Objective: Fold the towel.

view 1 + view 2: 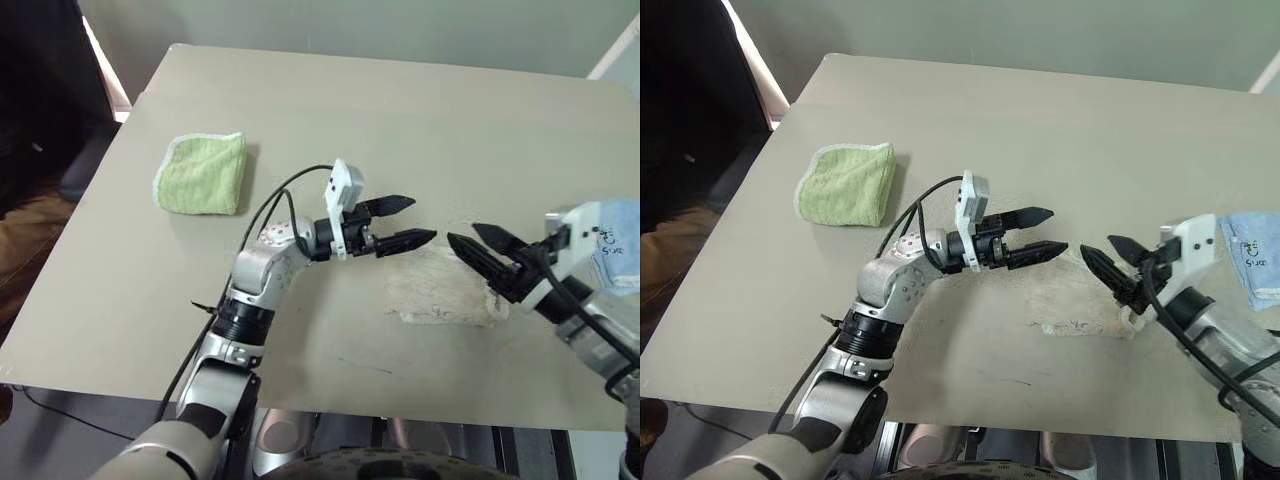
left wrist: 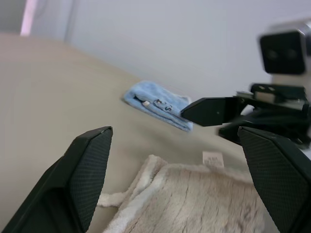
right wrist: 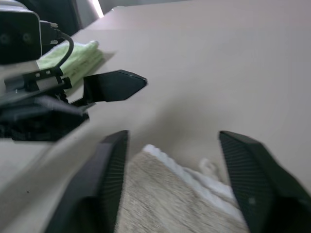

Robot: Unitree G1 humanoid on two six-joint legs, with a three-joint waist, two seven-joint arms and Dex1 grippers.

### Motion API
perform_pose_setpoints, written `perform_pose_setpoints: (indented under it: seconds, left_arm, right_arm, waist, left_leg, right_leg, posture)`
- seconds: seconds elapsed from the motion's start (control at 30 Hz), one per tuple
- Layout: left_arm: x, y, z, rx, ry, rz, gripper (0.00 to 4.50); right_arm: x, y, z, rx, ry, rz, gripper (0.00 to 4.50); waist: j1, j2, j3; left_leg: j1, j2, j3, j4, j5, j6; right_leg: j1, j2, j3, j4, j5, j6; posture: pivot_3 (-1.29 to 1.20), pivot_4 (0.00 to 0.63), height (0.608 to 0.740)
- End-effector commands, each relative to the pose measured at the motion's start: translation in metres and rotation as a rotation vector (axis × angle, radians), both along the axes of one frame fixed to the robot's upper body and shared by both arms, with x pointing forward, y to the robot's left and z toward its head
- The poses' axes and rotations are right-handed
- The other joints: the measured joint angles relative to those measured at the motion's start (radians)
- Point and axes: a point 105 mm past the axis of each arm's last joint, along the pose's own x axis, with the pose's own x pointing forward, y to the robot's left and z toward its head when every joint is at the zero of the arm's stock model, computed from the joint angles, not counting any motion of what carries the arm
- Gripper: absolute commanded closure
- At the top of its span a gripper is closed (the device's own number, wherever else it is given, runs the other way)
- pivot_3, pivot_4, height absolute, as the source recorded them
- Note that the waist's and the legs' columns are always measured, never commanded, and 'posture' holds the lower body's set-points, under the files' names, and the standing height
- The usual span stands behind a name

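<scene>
A plain beige table stands against a pale wall. In the head views, the towel lies folded into a small beige bundle near the table's front edge, right of centre. The left gripper hovers just beside the bundle's upper left corner, pointing toward the right gripper, which hangs over its upper right edge; both have their fingers spread and hold nothing. A folded green cloth lies well apart on the left, a blue cloth at the right edge. In the left wrist view, the two black fingers stand wide apart above the towel's white corded border, with the other gripper's tip and the blue cloth beyond. In the right wrist view, the fingers are parted over the towel's edging and small loop, empty.
</scene>
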Motion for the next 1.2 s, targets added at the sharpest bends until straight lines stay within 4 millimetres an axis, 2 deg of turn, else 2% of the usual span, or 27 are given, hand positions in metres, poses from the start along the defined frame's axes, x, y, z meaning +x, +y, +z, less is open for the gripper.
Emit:
perform_pose_setpoints:
  seconds: [0.03, 0.17, 0.33, 0.5, 0.6, 0.73, 0.8, 0.9, 0.97, 1.1, 1.2]
  left_arm:
    - [-0.01, -0.006, 0.009, -0.048, -0.102, -0.058, 1.29]
    - [-0.01, -0.01, 0.005, -0.044, -0.12, -0.07, 2.7]
    - [-0.017, -0.015, -0.022, 0.05, -0.172, -0.15, 4.46]
    - [-0.018, -0.022, -0.034, 0.081, -0.179, -0.174, 4.46]
    - [-0.024, -0.027, -0.043, 0.097, -0.149, -0.208, 4.46]
    - [-0.032, -0.029, -0.072, 0.201, -0.144, -0.255, 4.46]
    - [-0.03, -0.025, -0.086, 0.26, -0.096, -0.248, 4.46]
    - [-0.026, -0.018, -0.097, 0.316, -0.06, -0.225, 4.46]
    - [-0.025, -0.014, -0.102, 0.349, -0.062, -0.221, 4.46]
    - [-0.023, -0.007, -0.102, 0.355, -0.042, -0.205, 4.46]
    - [-0.022, -0.008, -0.099, 0.337, -0.058, -0.188, 4.46]
  right_arm:
    - [-0.001, 0.006, 0.005, -0.004, -0.076, -0.026, 3.0]
    - [0.0, 0.001, 0.005, 0.038, -0.107, -0.09, 4.41]
    - [-0.004, -0.014, -0.009, 0.0, -0.1, -0.16, 4.5]
    - [-0.008, -0.016, -0.021, -0.035, -0.091, -0.175, 4.5]
    - [-0.003, -0.02, -0.033, -0.028, -0.079, -0.224, 4.5]
    - [0.007, -0.034, -0.068, -0.029, -0.028, -0.354, 4.5]
    - [0.01, -0.045, -0.097, -0.099, 0.01, -0.428, 4.5]
    - [0.013, -0.054, -0.121, -0.187, 0.016, -0.488, 4.5]
    - [0.014, -0.055, -0.123, -0.197, -0.004, -0.493, 4.5]
    - [0.014, -0.059, -0.114, -0.189, -0.04, -0.489, 4.5]
    - [0.014, -0.066, -0.098, -0.139, -0.065, -0.464, 4.5]
  waist:
    - [0.0, 0.0, 0.0]
    - [-0.001, 0.0, 0.0]
    - [-0.002, 0.001, 0.0]
    - [-0.006, 0.001, -0.001]
    - [-0.008, 0.001, -0.001]
    - [-0.008, 0.002, -0.001]
    - [-0.009, 0.003, -0.002]
    - [-0.011, 0.003, -0.003]
    - [-0.011, 0.004, -0.006]
    - [-0.011, 0.008, -0.008]
    - [-0.01, 0.009, -0.009]
  left_leg:
    - [-0.002, 0.0, 0.0, 0.001, -0.001, 0.0]
    - [-0.002, -0.002, 0.001, 0.003, -0.002, 0.003]
    - [-0.002, -0.002, 0.003, 0.003, -0.002, 0.004]
    - [-0.002, -0.002, 0.003, 0.003, -0.005, 0.007]
    - [-0.002, -0.002, 0.003, 0.003, -0.005, 0.007]
    - [-0.002, -0.002, 0.003, 0.003, -0.007, 0.013]
    - [-0.002, -0.002, 0.003, 0.003, -0.007, 0.013]
    - [-0.002, -0.002, 0.002, 0.003, -0.008, 0.013]
    - [0.0, -0.002, 0.002, 0.003, -0.008, 0.012]
    - [0.001, -0.002, 0.001, 0.003, -0.01, 0.005]
    - [0.005, -0.003, 0.001, 0.004, -0.01, 0.006]
  right_leg:
    - [-0.001, 0.0, 0.0, 0.0, 0.001, -0.001]
    - [-0.001, -0.004, -0.001, -0.001, 0.003, -0.001]
    - [0.0, -0.006, -0.002, -0.001, 0.005, 0.0]
    - [-0.001, -0.007, -0.002, -0.001, 0.006, -0.001]
    - [-0.001, -0.007, -0.002, -0.001, 0.006, -0.001]
    - [-0.001, -0.007, -0.002, -0.001, 0.006, 0.001]
    - [-0.001, -0.007, -0.002, -0.001, 0.007, 0.001]
    - [-0.002, -0.007, -0.002, -0.001, 0.009, -0.001]
    - [0.001, -0.007, -0.002, -0.003, 0.011, -0.002]
    - [0.007, -0.006, -0.002, -0.017, 0.014, -0.001]
    - [0.009, -0.007, -0.002, -0.019, 0.015, 0.0]
  posture:
    - [0.0, 0.15, 0.728]
    - [0.0, 0.15, 0.728]
    - [0.0, 0.15, 0.728]
    - [0.0, 0.15, 0.728]
    - [0.0, 0.15, 0.728]
    - [0.0, 0.15, 0.728]
    - [0.0, 0.15, 0.728]
    - [0.0, 0.15, 0.728]
    - [0.0, 0.15, 0.728]
    - [0.0, 0.15, 0.728]
    - [0.0, 0.15, 0.728]
